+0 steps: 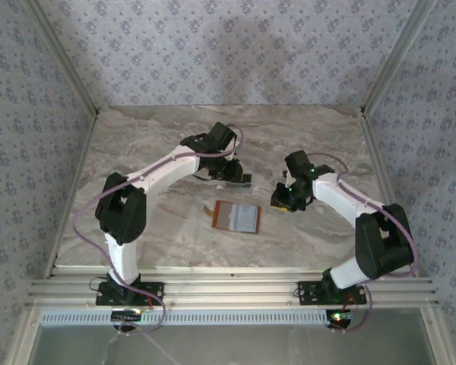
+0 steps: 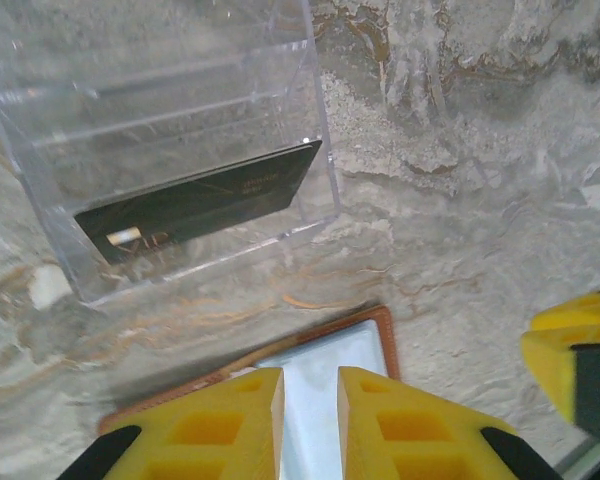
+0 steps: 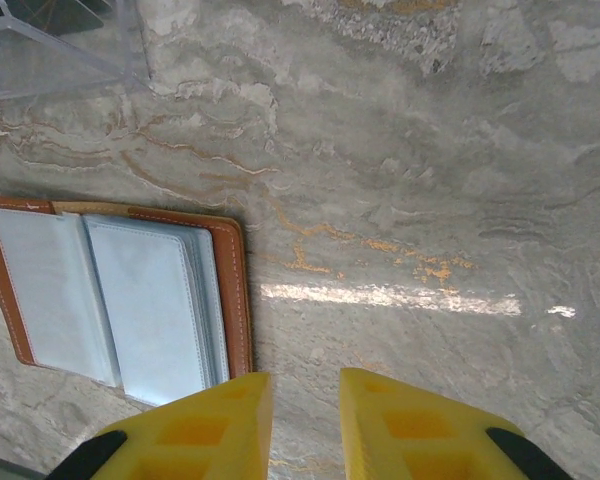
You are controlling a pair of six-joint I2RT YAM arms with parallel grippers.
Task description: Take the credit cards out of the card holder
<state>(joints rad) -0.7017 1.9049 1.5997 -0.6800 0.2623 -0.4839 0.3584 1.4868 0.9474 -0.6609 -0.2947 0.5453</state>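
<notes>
The card holder (image 1: 236, 217) lies open on the marble table, brown leather with grey-blue pockets (image 3: 130, 300); I see no card in those pockets. One dark credit card (image 2: 200, 200) leans inside a clear plastic stand (image 2: 170, 130). My left gripper (image 2: 310, 385) hovers over the holder's far edge (image 2: 380, 330), jaws a little apart with nothing between them. My right gripper (image 3: 305, 385) hangs just right of the holder over bare table, jaws likewise apart and empty. From above, the left gripper (image 1: 232, 173) is behind the holder and the right gripper (image 1: 285, 199) to its right.
The clear stand (image 1: 243, 171) sits just behind the card holder, close to the left gripper. A yellow finger of the right gripper (image 2: 575, 360) shows at the right edge of the left wrist view. Metal frame posts and patterned walls enclose the table (image 1: 175, 137).
</notes>
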